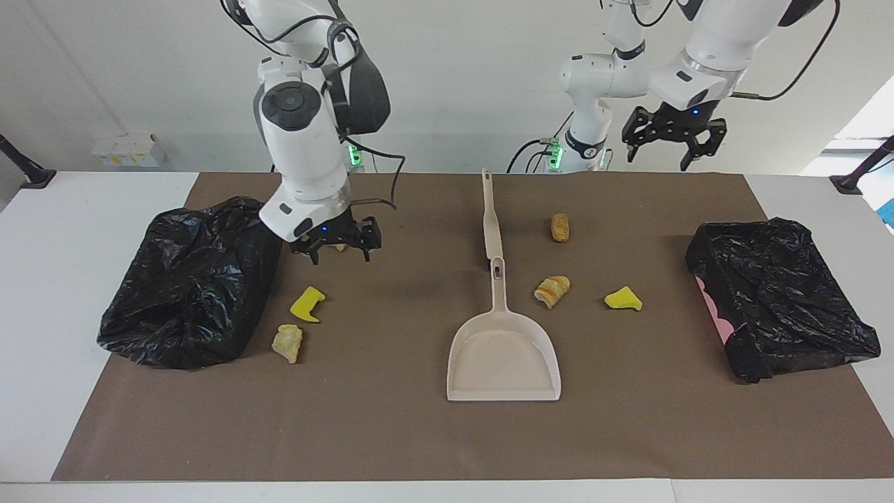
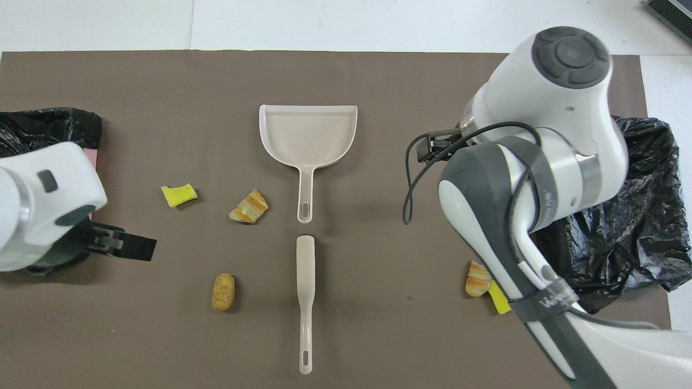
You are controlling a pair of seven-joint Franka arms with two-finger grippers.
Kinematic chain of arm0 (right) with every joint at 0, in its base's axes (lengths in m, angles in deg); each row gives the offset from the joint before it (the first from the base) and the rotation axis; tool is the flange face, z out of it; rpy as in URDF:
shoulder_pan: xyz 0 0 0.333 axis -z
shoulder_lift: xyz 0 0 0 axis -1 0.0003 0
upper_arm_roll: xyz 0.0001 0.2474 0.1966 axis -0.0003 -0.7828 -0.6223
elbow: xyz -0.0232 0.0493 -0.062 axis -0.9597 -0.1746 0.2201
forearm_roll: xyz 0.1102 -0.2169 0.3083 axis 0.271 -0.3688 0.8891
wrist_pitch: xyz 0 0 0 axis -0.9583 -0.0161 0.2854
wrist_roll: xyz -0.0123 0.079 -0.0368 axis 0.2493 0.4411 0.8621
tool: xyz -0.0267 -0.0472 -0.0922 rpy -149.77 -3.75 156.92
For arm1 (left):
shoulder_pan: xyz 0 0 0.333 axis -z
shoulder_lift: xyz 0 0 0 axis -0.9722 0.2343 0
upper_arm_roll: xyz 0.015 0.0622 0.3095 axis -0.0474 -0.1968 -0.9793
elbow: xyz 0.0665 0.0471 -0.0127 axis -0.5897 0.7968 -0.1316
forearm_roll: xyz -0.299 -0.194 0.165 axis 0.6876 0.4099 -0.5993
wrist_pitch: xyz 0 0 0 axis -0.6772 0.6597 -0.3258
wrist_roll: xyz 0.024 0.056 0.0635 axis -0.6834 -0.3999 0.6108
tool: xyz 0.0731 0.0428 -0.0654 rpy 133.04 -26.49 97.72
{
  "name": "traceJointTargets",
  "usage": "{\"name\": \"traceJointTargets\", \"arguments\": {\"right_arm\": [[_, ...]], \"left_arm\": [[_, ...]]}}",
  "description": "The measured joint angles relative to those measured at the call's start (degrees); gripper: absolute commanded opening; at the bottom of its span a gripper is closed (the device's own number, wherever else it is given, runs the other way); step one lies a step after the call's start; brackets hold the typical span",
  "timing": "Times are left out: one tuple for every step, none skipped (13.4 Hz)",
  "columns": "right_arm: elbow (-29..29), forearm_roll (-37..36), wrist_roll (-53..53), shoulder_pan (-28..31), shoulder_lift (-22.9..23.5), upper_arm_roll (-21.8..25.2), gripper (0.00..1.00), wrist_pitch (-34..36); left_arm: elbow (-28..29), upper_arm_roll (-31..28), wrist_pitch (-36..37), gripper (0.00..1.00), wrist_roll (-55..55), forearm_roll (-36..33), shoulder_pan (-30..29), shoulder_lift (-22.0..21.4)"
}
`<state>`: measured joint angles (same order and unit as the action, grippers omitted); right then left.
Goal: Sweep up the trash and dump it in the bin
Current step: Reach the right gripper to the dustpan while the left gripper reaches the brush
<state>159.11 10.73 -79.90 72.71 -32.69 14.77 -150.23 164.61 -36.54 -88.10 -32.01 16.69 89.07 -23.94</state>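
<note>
Facing view: the right pincer (image 1: pixel 339 246) hangs spread wide and empty, well above the brown mat beside the black bag (image 1: pixel 192 279), hiding chunks at its twelve o'clock; a yellow chunk (image 1: pixel 307 304) and a tan chunk (image 1: pixel 287 342) lie at its six. The left pincer (image 1: pixel 673 142) hovers high, spread and empty. Three more chunks of trash (image 1: pixel 552 290) lie beside the dustpan (image 1: pixel 503 356), toward the lined bin (image 1: pixel 779 297). Overhead view: the brush (image 2: pixel 305 302) lies at the dustpan's six o'clock on the counter (image 2: pixel 378 24).
</note>
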Motion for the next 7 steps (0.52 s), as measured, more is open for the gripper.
{"name": "traceJointTargets", "arguments": {"right_arm": [[-0.05, 0.67, -2.25, -1.3, 1.18, -0.27, 1.0, -1.71], [-0.26, 1.27, -4.58, -2.59, 2.39, -0.48, 1.0, -3.39], [-0.83, 2.27, -6.9, -3.59, 3.52, -0.89, 1.0, -4.38], [-1.98, 3.34, -9.26, -4.57, 4.69, -1.28, 1.0, -4.72], [-3.33, 4.0, -11.29, -5.43, 5.79, -1.58, 1.0, -4.91], [-4.49, 5.02, -13.93, -6.41, 6.91, -1.73, 1.0, -5.87], [-5.2, 5.86, -16.92, -7.4, 8.09, -1.85, 1.0, -7.56]], "left_arm": [[3.21, 0.09, -0.99, 1.0, 2.13, 1.29, 2.25, -1.71], [6.77, 0.14, -2.18, 1.0, 3.99, 2.43, 4.94, -3.32], [9.64, 0.18, -3.3, 1.0, 6.29, 2.87, 7.79, -4.36], [12.05, 0.22, -4.89, 1.0, 9.5, 3.39, 10.86, -4.95], [14.14, 0.27, -7.33, 1.0, 12.52, 4.47, 13.47, -5.18], [16.39, 0.31, -10.52, 1.0, 15.26, 5.76, 15.77, -5.22], [18.71, 0.3, -13.34, 1.0, 17.88, 6.45, 17.98, -5.19]]}}
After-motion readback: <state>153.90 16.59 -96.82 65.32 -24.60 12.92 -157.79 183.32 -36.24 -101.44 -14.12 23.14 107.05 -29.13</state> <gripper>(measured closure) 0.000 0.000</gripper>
